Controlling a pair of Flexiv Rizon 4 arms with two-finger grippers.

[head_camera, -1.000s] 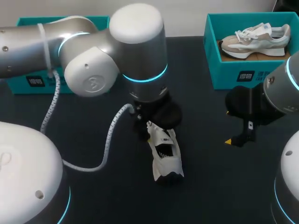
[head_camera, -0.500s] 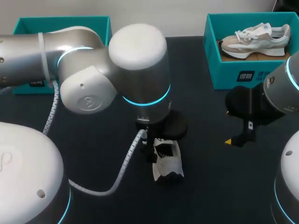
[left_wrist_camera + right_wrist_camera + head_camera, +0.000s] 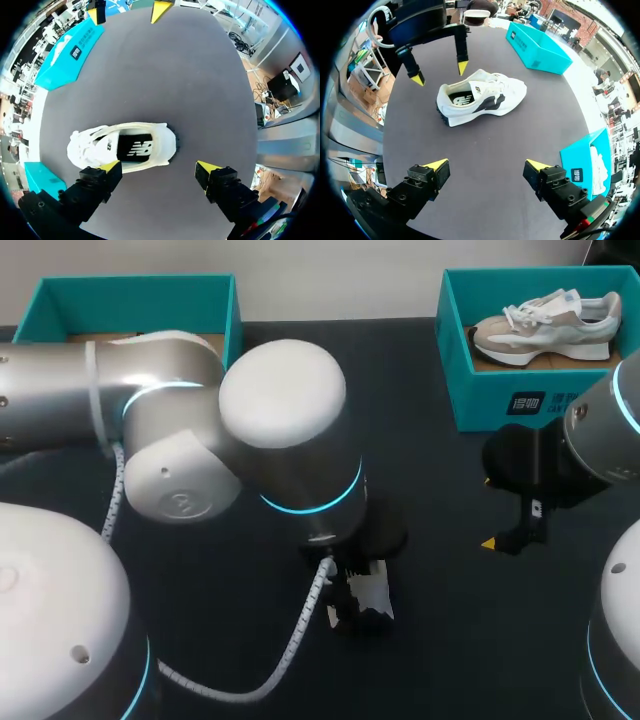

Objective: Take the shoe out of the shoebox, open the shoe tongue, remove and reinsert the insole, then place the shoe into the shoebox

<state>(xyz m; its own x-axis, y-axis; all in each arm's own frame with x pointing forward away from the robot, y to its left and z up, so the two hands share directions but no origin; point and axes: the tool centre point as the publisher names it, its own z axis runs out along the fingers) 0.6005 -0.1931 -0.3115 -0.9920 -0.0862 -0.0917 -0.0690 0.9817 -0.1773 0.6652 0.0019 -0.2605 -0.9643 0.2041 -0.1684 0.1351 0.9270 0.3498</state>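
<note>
The white low-top sneaker is stood upright on the dark tabletop, presumably so the insole can be reached. The left end effector is held released over its heel; the right end effector, also released, is held well apart.

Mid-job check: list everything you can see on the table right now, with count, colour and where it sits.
table: one, dark, under everything.
left shoebox: one, teal, far left corner.
right shoebox: one, teal, far right corner.
beige shoe: one, beige and white, inside the right shoebox.
white shoe: one, white with black, upright mid-table.
left gripper: one, yellow-tipped, open, over the white shoe's heel end.
right gripper: one, yellow-tipped, open, over bare table at the right.
</note>
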